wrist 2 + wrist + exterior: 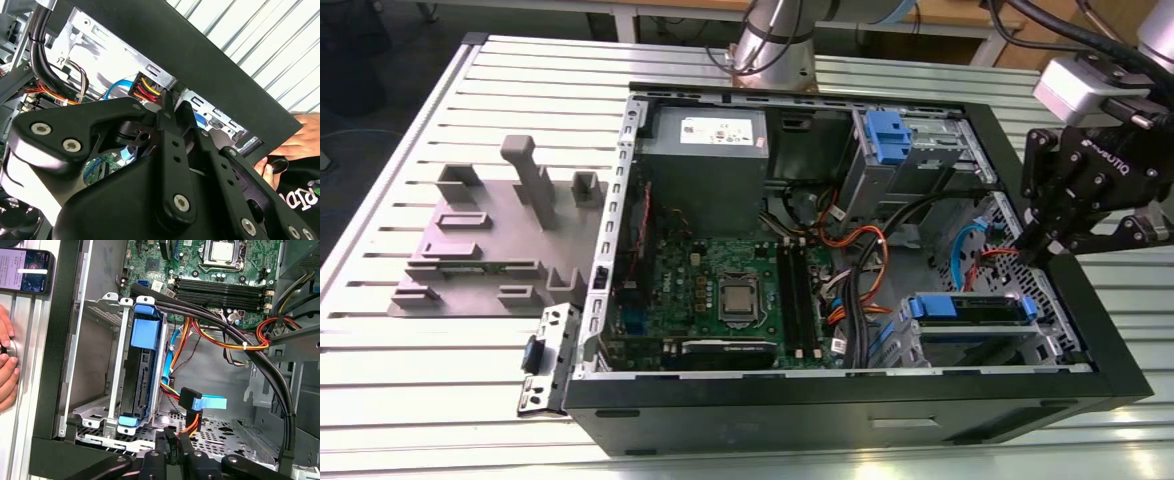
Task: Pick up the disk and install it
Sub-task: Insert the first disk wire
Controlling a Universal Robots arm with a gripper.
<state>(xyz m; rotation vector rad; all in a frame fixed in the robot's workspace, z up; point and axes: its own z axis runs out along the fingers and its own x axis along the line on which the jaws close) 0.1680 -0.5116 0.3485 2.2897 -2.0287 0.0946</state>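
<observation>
- The pincer [1051, 248] is seen at the exterior view's right, over the edge of the open computer case [854, 410], above loose orange and blue cables [854, 250].
- In the first wrist view its fingertips [170, 452] are slightly apart with nothing gripped between them.
- The disk [145, 375], framed by its blue carrier, is seated on edge in the metal drive cage [112, 365] inside the case, so the installing appears largely done.
- In the exterior view, the disk [970, 309] lies just below the pincer.
- A person's hand [7, 365] rests on the worktop [400, 330] beside the case, near a phone [25, 270].
</observation>
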